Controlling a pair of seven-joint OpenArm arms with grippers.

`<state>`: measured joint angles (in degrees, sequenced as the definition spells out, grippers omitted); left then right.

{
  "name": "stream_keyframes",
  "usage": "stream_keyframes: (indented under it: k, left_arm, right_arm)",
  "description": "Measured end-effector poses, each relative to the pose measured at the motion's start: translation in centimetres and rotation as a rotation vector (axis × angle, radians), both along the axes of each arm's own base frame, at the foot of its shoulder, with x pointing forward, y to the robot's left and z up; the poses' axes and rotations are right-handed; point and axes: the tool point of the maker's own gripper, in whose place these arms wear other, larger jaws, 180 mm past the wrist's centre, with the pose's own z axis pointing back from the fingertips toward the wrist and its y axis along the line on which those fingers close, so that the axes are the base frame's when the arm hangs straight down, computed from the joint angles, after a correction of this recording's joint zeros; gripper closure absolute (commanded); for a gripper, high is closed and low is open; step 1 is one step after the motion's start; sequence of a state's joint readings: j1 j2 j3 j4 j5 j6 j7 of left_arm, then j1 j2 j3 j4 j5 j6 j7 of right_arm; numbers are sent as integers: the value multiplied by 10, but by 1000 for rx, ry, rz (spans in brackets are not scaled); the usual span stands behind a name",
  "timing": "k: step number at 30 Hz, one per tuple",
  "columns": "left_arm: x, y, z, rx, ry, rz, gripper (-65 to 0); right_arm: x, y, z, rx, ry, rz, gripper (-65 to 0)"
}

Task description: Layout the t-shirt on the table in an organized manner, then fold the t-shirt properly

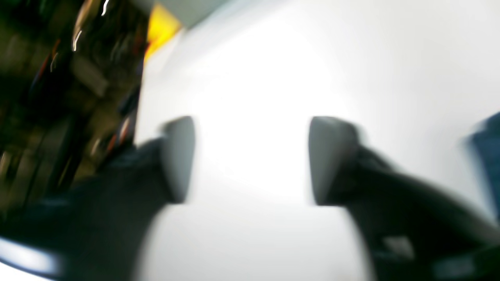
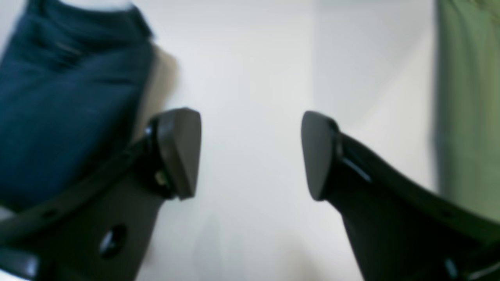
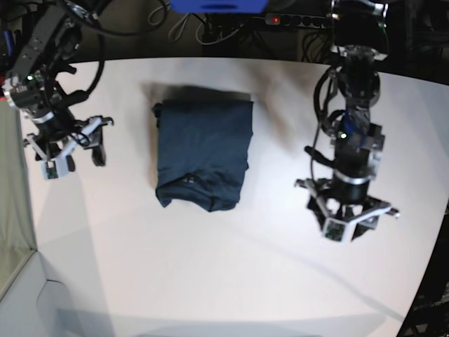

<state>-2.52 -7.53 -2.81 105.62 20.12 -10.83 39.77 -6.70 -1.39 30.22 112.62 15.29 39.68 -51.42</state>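
Observation:
The dark navy t-shirt (image 3: 203, 153) lies folded into a compact rectangle on the white table (image 3: 231, 274), left of centre in the base view. It shows at the upper left of the right wrist view (image 2: 70, 97) and as a blue sliver at the right edge of the blurred left wrist view (image 1: 490, 144). My left gripper (image 3: 351, 223) is open and empty over bare table, right of the shirt; its jaws stand wide in the left wrist view (image 1: 252, 160). My right gripper (image 3: 70, 151) is open and empty, left of the shirt, and shows in the right wrist view (image 2: 250, 154).
Cables and a power strip (image 3: 295, 20) lie beyond the table's far edge. A green surface (image 2: 468, 105) borders the table on my right gripper's side. The table's curved edge (image 3: 421, 281) runs near the left arm. Dark clutter (image 1: 58, 97) lies past the table edge.

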Motion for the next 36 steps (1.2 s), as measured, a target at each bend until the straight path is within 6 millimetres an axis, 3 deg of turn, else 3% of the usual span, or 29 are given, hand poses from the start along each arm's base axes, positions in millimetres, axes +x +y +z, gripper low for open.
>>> stream_keyframes:
  k: [2,5,8,13,18,28,31,36]
  left_arm:
    - [-16,28,-9,4,22,75,-112]
    - [-45,63,-24,2,70,171,0]
    - [-74,97,-30,20,96,275,-4]
    - [-108,117,-40,37,143,336,-4]
    - [-124,126,-46,52,172,361,-4]
    - [-133,119,-57,27,202,363,-4]
    - [-134,117,-58,16,202,368,-1]
    - [-159,114,-76,17,274,371,-1]
  right_arm:
    - [4,19,-2,36,-3,25,-377]
    - [6,61,-8,82,12,117,-302]
    - [-2,103,-24,139,63,221,-204]
    - [-12,141,-56,213,156,312,-115]
    - [-25,138,-89,238,254,299,-106]
    - [-38,137,-100,294,226,283,-107]
    - [-35,125,-88,212,212,289,-107]
    - [-11,121,-35,161,44,303,-107]
